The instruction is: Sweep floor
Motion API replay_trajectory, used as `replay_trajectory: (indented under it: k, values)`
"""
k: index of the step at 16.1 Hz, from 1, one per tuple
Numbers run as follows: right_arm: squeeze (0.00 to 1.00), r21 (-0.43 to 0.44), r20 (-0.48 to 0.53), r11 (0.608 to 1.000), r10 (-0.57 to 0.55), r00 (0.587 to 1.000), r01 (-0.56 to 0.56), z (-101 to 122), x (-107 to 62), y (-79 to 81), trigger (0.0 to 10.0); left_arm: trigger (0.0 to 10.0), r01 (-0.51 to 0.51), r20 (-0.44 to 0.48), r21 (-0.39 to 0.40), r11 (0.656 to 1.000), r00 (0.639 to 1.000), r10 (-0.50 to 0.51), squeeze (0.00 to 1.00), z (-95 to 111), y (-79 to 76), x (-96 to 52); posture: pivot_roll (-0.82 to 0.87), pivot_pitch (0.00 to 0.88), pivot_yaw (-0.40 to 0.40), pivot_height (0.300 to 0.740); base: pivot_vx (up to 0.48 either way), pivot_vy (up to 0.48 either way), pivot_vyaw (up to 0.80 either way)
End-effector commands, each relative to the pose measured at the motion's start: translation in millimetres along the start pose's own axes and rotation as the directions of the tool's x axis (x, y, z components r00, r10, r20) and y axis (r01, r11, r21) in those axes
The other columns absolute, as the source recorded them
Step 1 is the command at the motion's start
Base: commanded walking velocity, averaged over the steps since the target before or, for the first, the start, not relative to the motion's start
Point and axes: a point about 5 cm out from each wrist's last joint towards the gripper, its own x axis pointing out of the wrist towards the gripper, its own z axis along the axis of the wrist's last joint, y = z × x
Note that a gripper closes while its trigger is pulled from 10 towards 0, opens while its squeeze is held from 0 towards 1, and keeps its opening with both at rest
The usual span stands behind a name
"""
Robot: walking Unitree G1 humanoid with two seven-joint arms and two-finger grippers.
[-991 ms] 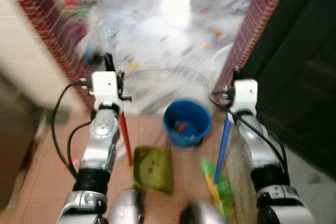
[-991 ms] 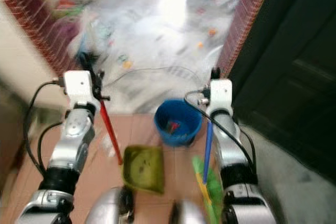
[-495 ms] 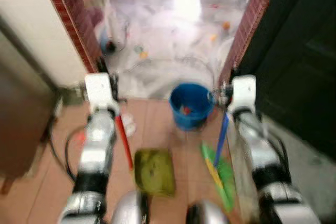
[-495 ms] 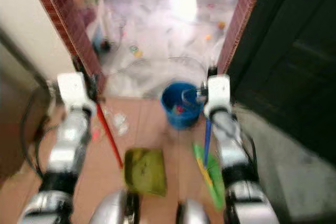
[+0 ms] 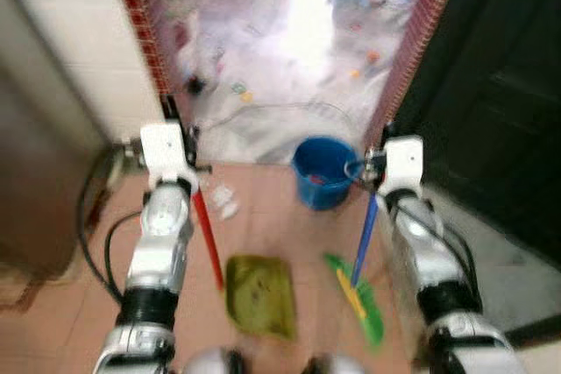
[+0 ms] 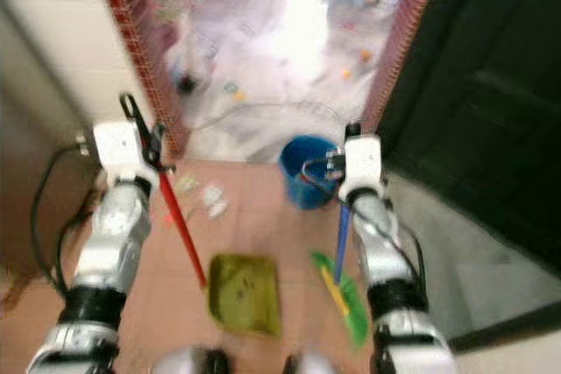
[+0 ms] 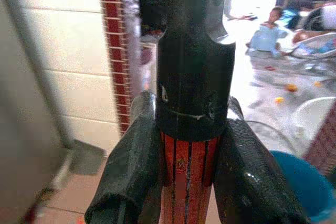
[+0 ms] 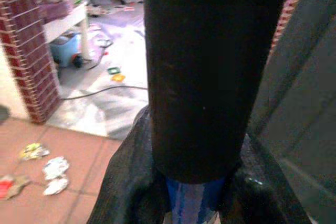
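My left gripper (image 6: 143, 133) is shut on the top of a red handle (image 5: 207, 238) that runs down to a green dustpan (image 5: 259, 295) resting on the tan tiles near my feet. The left wrist view shows its fingers (image 7: 126, 171) clamped on that ribbed red handle (image 7: 186, 166) below a black cap. My right gripper (image 5: 377, 164) is shut on a blue broom handle (image 5: 365, 229), whose green bristles (image 5: 364, 299) touch the floor right of the dustpan. Crumpled white litter (image 5: 223, 201) lies on the tiles ahead of the dustpan.
A blue bucket (image 5: 324, 172) stands at the doorway threshold between two brick pillars (image 5: 145, 32) (image 5: 421, 32). A dark door (image 5: 500, 85) is on the right and a cabinet on the left. Beyond, a cable (image 5: 280, 109), scattered bits and a seated person (image 7: 268, 32).
The whole picture has shifted, so the camera moved: bucket and doorway look farther off, and more left wall and floor litter show. Both grippers keep hold of their handles.
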Motion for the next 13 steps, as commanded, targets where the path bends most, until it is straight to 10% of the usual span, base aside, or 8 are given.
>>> replay_trajectory:
  k: [1,13]
  values:
    - [0.0,0.02,-0.02,1.0,0.003,1.0,-0.002,-4.5,-1.1,2.3,10.0,10.0,0.019,0.068,0.002,1.0,0.998,-0.019,0.0,19.6,-4.9,4.6,-0.05,0.083,0.019,0.74,0.0,0.469,0.0]
    - [0.0,0.006,0.01,1.0,-0.012,1.0,0.012,-0.7,0.2,3.5,10.0,10.0,0.042,0.129,-0.003,0.999,0.991,-0.041,0.0,53.0,-12.7,12.4,-0.04,0.09,0.024,0.74,0.0,0.469,0.0]
